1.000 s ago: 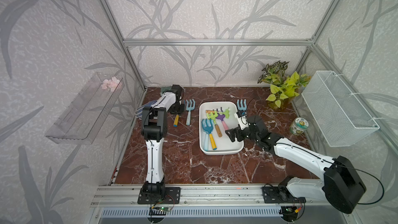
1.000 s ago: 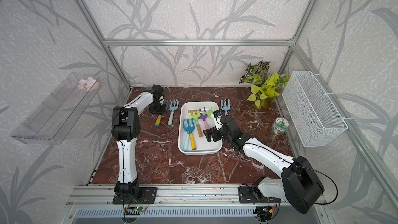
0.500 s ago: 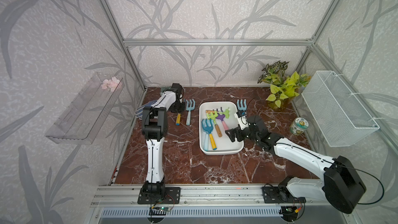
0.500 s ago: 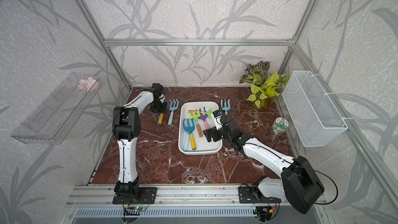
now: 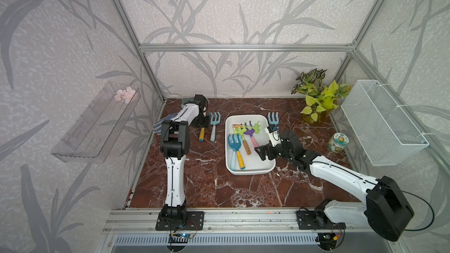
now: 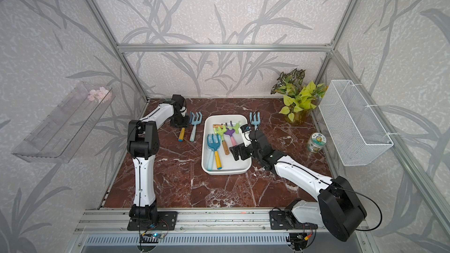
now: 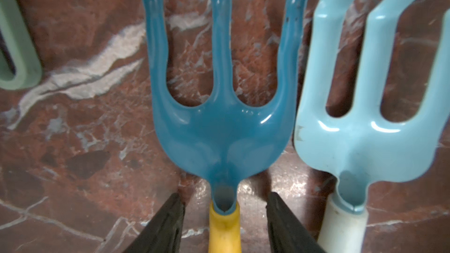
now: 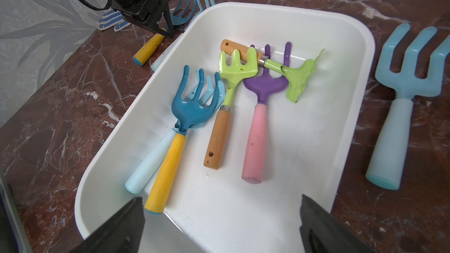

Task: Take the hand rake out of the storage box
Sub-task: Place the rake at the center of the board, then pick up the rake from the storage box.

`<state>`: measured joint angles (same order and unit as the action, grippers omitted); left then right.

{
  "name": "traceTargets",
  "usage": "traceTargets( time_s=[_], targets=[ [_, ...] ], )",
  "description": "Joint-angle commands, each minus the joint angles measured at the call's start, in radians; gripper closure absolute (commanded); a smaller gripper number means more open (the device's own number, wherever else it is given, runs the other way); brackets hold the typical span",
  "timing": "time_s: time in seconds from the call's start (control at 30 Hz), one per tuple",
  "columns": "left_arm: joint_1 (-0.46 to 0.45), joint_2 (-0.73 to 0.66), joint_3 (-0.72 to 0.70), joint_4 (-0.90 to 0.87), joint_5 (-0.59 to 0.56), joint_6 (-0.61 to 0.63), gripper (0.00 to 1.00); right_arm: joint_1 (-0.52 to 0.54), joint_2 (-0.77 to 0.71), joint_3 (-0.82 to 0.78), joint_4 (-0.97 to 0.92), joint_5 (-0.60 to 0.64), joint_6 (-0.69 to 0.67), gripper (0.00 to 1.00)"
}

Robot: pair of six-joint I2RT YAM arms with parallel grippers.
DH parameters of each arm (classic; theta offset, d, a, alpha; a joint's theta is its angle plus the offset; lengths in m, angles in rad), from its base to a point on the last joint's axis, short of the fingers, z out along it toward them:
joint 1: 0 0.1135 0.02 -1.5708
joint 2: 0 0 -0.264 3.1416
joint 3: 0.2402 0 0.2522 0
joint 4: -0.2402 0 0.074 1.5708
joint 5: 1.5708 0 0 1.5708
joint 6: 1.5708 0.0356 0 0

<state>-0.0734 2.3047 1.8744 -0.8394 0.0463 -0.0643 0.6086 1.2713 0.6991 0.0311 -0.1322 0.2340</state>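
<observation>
Rakes [image 8: 190,108], five, fill the storage box [image 8: 280,142] on the counter [image 5: 194,186]; three lie outside, two left, one right. Left tool [image 7: 224,200] straddles a yellow-handled rake [image 7: 221,130], released; right tool [image 8: 221,198] gapes over the box's near end.

In both top views the left arm [image 5: 188,114] hides the yellow-handled rake [image 5: 201,134] — bar its handle.

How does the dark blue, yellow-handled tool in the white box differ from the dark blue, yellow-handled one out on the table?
The boxed rake has tines curled into claws; the table fork has curved tines too. The boxed rake lies in the storage box; the table fork lies on the marble, inside the open left pincer. Both have blue heads and yellow handles.
</observation>
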Motion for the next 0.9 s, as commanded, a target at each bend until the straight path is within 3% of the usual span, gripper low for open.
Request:
traceTargets(
  time_s=[0.0,0.1,0.2,0.3,0.47,0.67,0.87],
  targets=[
    [-0.003,-0.127,-0.066,0.035,-0.022,-0.015,0.41,0.003,-0.013,0.017,-0.011,-0.001,-0.014,0.01],
    [-0.017,-0.276,-0.176,0.102,-0.046,-0.038,0.35,0.003,-0.028,0.033,-0.054,0.022,-0.032,0.0],
    [-0.041,-0.445,-0.312,0.177,-0.049,-0.087,0.21,0.002,-0.042,0.059,-0.112,0.043,-0.047,0.02],
    [-0.08,-0.627,-0.486,0.298,0.009,-0.138,0.11,0.003,-0.038,0.117,-0.209,0.054,-0.066,0.06],
    [-0.186,-0.861,-0.778,0.513,-0.01,-0.236,0.1,0.004,-0.01,0.203,-0.34,0.015,-0.091,0.13],
    [-0.266,-1.043,-1.125,0.849,-0.005,-0.348,0.15,0.04,0.032,0.268,-0.441,-0.084,-0.078,0.22],
    [-0.266,-1.098,-1.205,0.97,0.001,-0.301,0.15,0.129,0.111,0.313,-0.445,-0.163,0.006,0.27]
  ],
)
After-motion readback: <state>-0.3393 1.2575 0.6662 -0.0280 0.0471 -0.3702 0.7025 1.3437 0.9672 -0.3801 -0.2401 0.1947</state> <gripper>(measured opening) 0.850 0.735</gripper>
